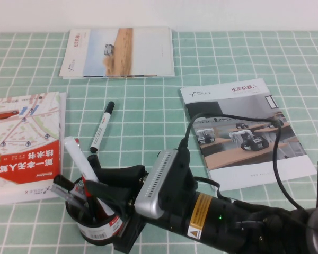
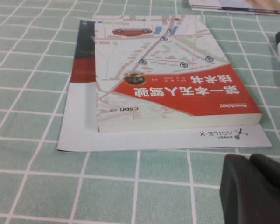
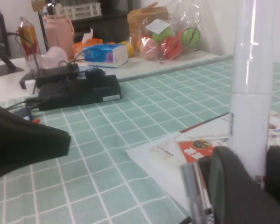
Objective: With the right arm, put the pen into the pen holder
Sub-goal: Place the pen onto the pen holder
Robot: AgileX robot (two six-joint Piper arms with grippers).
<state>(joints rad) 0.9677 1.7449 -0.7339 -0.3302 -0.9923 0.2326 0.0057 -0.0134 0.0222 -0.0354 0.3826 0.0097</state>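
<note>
At the far left we see a glossy red-and-white book [image 1: 22, 138] lying flat on a white sheet over the green checked tablecloth [image 1: 148, 111], and our left gripper [image 2: 256, 189] hangs low just beside it as a rounded matte black mass whose finger spacing we cannot tell. Next comes the round black wire-mesh pen holder [image 1: 98, 228] at the near edge, with the smooth, slim white pen [image 1: 82, 164] standing tilted in it among other pens. Our right gripper [image 1: 95, 182] sits directly over the cup with its black fingers closed narrowly around the pen's barrel, the mostly black right arm [image 1: 164, 182] stretches rightward, and a black-capped marker [image 1: 102, 127] and a brochure [image 1: 249, 132] lie farther back
</note>
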